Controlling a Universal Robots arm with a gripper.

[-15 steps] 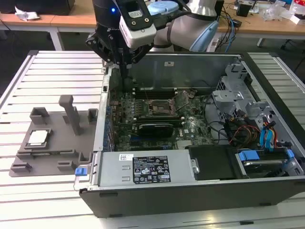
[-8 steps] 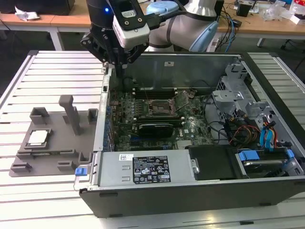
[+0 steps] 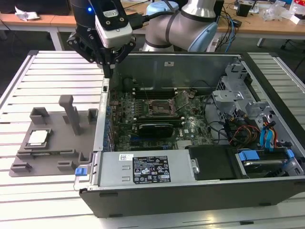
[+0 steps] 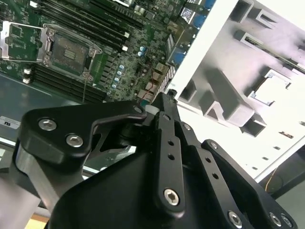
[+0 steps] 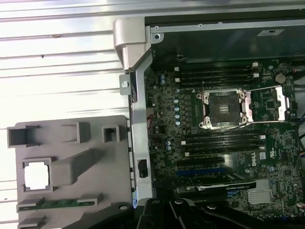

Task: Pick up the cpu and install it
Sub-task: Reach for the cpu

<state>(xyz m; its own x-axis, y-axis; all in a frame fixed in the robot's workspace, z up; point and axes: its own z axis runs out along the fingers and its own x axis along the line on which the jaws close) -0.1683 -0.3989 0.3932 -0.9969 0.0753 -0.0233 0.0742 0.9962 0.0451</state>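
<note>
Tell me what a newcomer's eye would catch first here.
The opened computer case spreads across the exterior view's right, its empty motherboard socket standing open. The black end effector hangs above the case's wall, and on the exterior view's left the shiny cpu sits in a grey fixture tray.

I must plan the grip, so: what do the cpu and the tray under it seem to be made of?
The cpu looks metal-topped: its flat face shines pale. The tray looks like matte grey plastic, evenly dull with moulded posts; likely, not certain.
</note>
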